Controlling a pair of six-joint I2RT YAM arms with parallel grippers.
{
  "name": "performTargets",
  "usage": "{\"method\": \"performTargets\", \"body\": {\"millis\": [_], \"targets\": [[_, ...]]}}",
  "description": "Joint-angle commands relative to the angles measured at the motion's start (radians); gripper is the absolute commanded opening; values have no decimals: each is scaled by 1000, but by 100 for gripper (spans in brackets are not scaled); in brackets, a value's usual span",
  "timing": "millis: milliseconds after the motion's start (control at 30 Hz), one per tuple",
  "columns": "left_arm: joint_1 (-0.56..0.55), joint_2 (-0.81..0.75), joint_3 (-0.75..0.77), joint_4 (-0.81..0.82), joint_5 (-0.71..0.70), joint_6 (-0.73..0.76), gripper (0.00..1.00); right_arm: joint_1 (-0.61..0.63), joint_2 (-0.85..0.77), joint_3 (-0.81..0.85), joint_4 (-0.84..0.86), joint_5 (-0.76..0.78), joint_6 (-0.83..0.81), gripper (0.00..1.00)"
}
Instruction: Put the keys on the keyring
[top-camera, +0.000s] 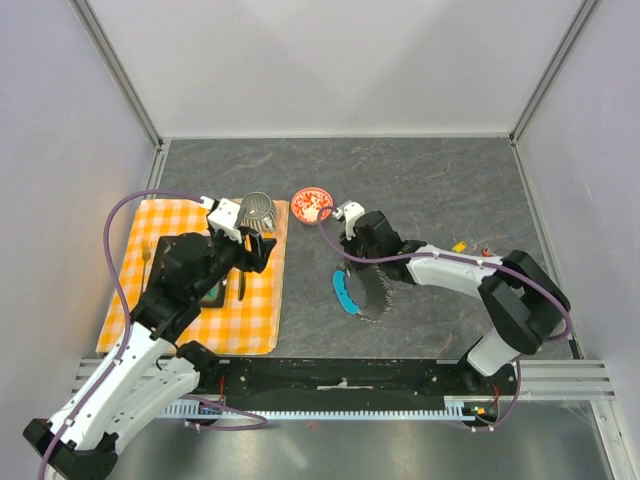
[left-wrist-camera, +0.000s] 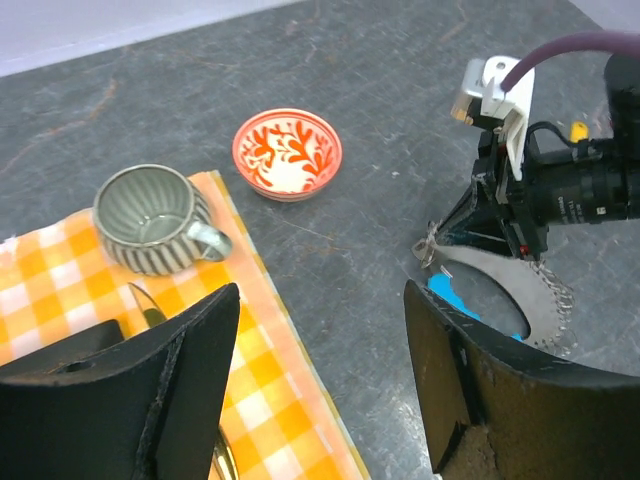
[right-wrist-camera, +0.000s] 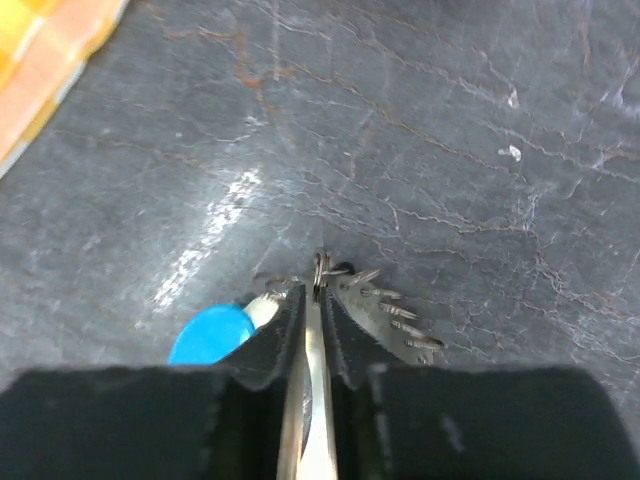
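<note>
The keyring (top-camera: 374, 296), a loop fringed with thin grey metal pieces and carrying a blue crescent tag (top-camera: 345, 293), stands on the dark table at centre. My right gripper (top-camera: 364, 276) is shut on its metal edge. In the right wrist view the gripper (right-wrist-camera: 318, 300) pinches the ring, with the tag (right-wrist-camera: 210, 333) to the left and the fringe (right-wrist-camera: 395, 315) to the right. A yellow key (top-camera: 458, 245) and a red key (top-camera: 487, 252) lie to the right, beside the right arm. I see no black key. My left gripper (left-wrist-camera: 320, 400) is open and empty over the cloth's right edge.
An orange checked cloth (top-camera: 160, 290) lies at the left and bears a ribbed grey cup (top-camera: 257, 211) and cutlery. A red patterned bowl (top-camera: 312, 205) sits just past the right gripper. Walls enclose the table on three sides.
</note>
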Motion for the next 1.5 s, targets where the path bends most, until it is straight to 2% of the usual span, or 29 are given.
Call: {"method": "performTargets", "body": {"millis": [0,33,100,233,333,467,567,600,700,833,1133,1300,1467], "targets": [[51,-41,-7,47,-38,-38,74,-41,74,99,-16,58,82,23],[73,-56,-10,51,-38,-41,74,-50,80,108,-19,66,90,33],[93,-75,-17,58,-38,-49,74,-84,87,130,-28,77,114,45],[168,-118,-32,84,-32,-66,75,-172,45,165,-52,123,162,59],[214,-152,-40,90,-28,-90,77,-241,-43,162,-103,172,206,69],[254,-184,-40,93,-27,-135,85,-314,-244,133,-170,268,226,78],[263,-211,-32,81,-35,-136,90,-352,-411,104,-218,386,213,87],[263,-231,-30,78,-50,-136,92,-357,-453,101,-235,457,208,93],[263,-264,-32,68,-89,-136,93,-366,-623,93,-295,552,161,98],[263,-361,-61,59,-121,-147,97,-366,-864,73,-348,666,112,98],[262,-599,-115,53,-181,-149,99,-366,-1296,-37,-384,718,-2,98],[263,-713,-155,71,-185,-150,99,-364,-1430,-118,-342,744,-43,98],[261,-712,-176,79,-178,-162,99,-364,-1542,-213,-278,770,-40,98]]}}
